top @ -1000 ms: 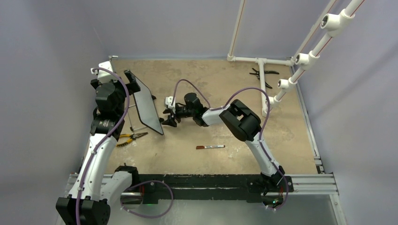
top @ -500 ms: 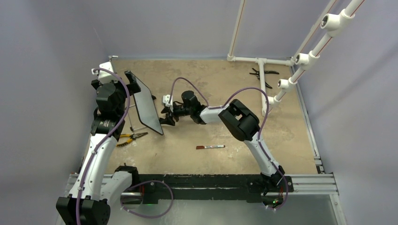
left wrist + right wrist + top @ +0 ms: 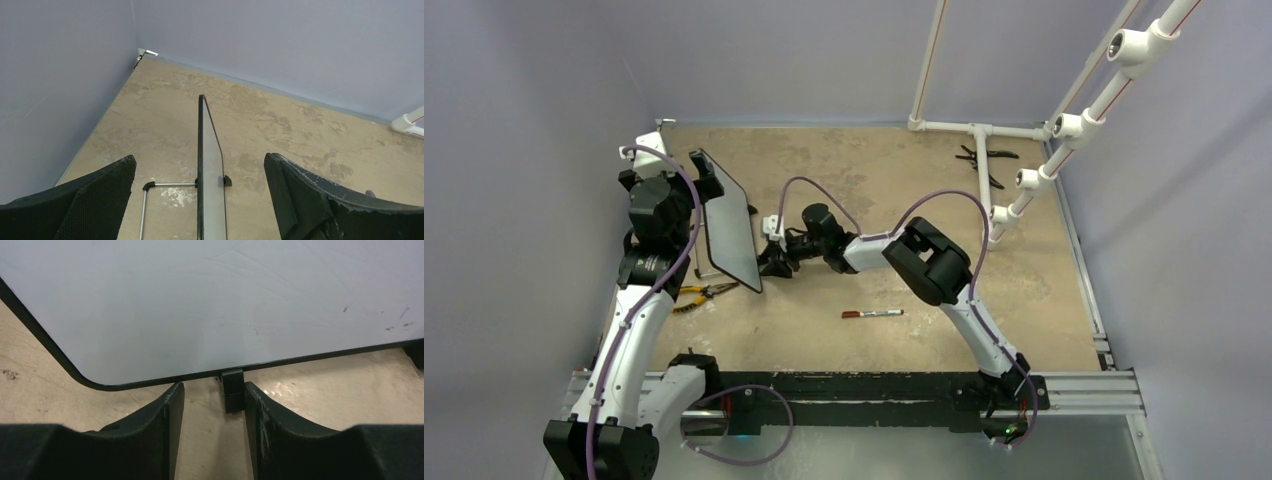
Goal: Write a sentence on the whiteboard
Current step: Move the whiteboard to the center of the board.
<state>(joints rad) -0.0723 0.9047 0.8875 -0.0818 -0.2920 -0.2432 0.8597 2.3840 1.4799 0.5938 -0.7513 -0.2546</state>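
The whiteboard (image 3: 729,235) stands upright on its small black feet at the table's left. Seen edge-on in the left wrist view, the whiteboard (image 3: 210,200) runs between the wide-apart fingers of my left gripper (image 3: 200,159), which touch nothing. In the top view that left gripper (image 3: 707,172) hovers over the board's far end. My right gripper (image 3: 774,258) is low at the board's bottom edge. Up close, the right gripper (image 3: 212,387) stands partly open around one black foot (image 3: 233,390); the foot rests against the right finger only. The sentence is out of view; the white face (image 3: 225,305) I see bears only a few dark specks.
A red-capped marker (image 3: 872,313) lies on the tan table in front of the right arm. Yellow-handled pliers (image 3: 699,293) lie near the board's wire stand (image 3: 145,200). Black pliers (image 3: 984,160) and a white pipe frame (image 3: 982,185) sit at the back right.
My right gripper has slid left up to the board's base and its jaws have narrowed. The board's near end has shifted slightly left. The left arm has not moved.
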